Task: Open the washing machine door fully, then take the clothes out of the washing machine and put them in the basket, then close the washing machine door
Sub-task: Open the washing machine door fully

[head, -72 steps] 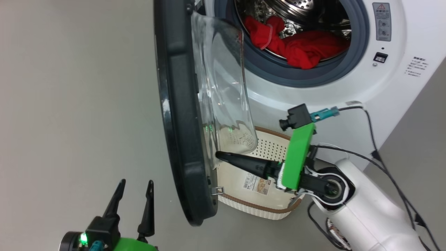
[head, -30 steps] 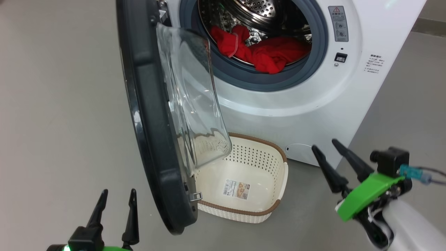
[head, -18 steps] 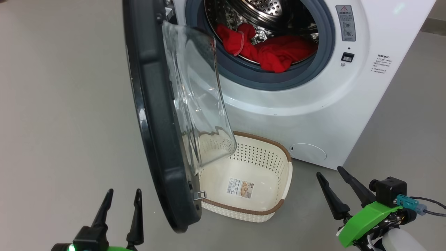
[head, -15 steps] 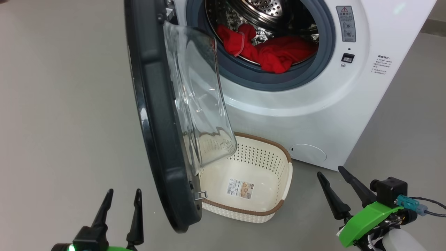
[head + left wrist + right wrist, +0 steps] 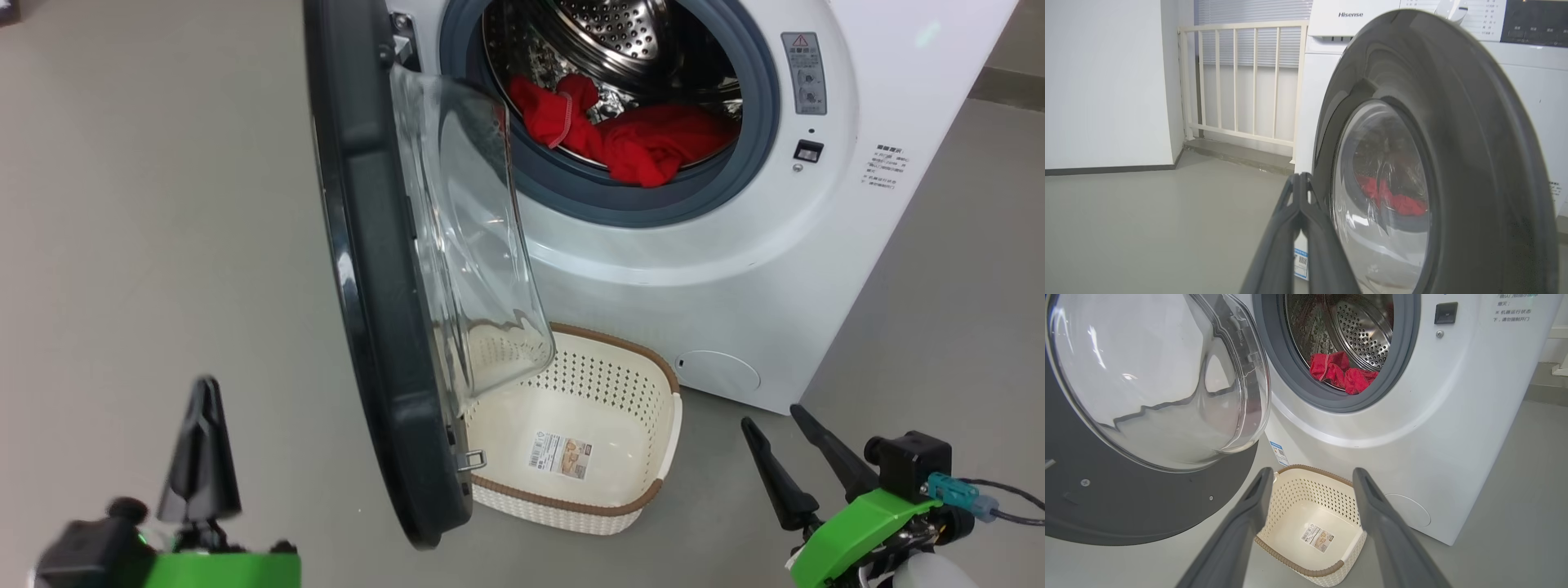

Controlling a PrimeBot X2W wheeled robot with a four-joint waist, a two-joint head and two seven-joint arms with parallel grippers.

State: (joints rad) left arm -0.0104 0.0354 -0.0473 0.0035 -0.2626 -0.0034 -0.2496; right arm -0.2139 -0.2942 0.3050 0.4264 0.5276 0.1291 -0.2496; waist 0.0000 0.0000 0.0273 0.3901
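Clothes (image 5: 629, 139), bright red, lie heaped in the steel drum (image 5: 620, 33) of the washing machine (image 5: 735, 278) at the upper middle of the head view, reaching the lower edge of the grey seal (image 5: 571, 192). At the lower middle, the basket (image 5: 660, 371) sits on the floor (image 5: 163, 245) just in front of the machine and holds only a paper sticker (image 5: 560, 455) on its bottom. The washing machine door (image 5: 367, 269) stands swung out, edge-on left of centre, and its glass bowl (image 5: 473, 245) overhangs the basket's left end. At the lower left, the left gripper (image 5: 200, 441) has its fingers (image 5: 1290, 228) pressed together and empty, near the door's black outer face but apart from it. At the lower right, the right gripper (image 5: 771, 416) has its fingers (image 5: 1241, 522) spread wide, gripping nothing. In the right wrist view the basket shows between them, with the clothes well above and apart.
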